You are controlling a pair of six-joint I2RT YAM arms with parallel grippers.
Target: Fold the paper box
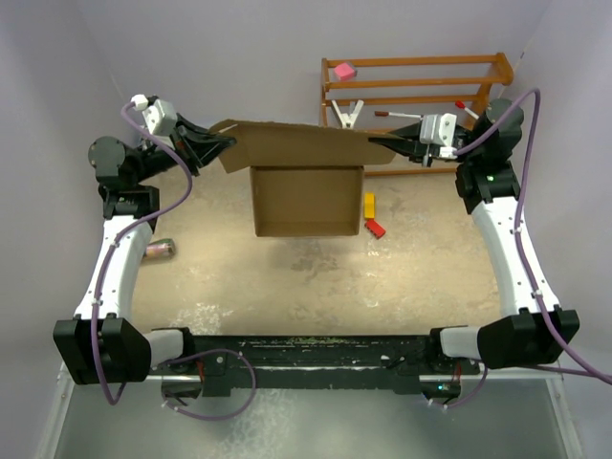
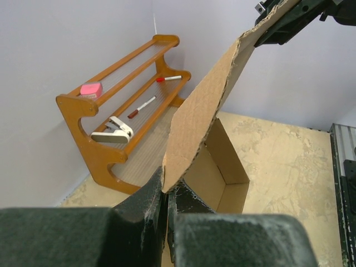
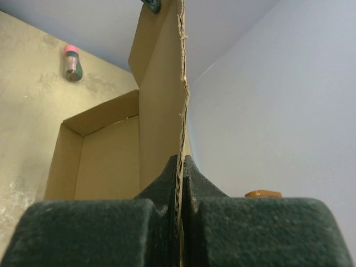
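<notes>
Lab: twin robot arms (image 1: 115, 258) bolted to table (image 1: 287, 282).

Both arms reach forward, left gripper (image 1: 228, 143) and right gripper (image 1: 373, 143) facing inward, clamped.

The top camera looks down on the brown corrugated-cardboard box (image 1: 306, 201); both wrist cameras face it closely from its opposite ends.

Left claw (image 1: 221, 144) and right claw (image 1: 376, 145) pinch opposite ends of the paper box (image 1: 306, 203) flap (tray above the tabletop (image 1: 287, 282)).
</notes>
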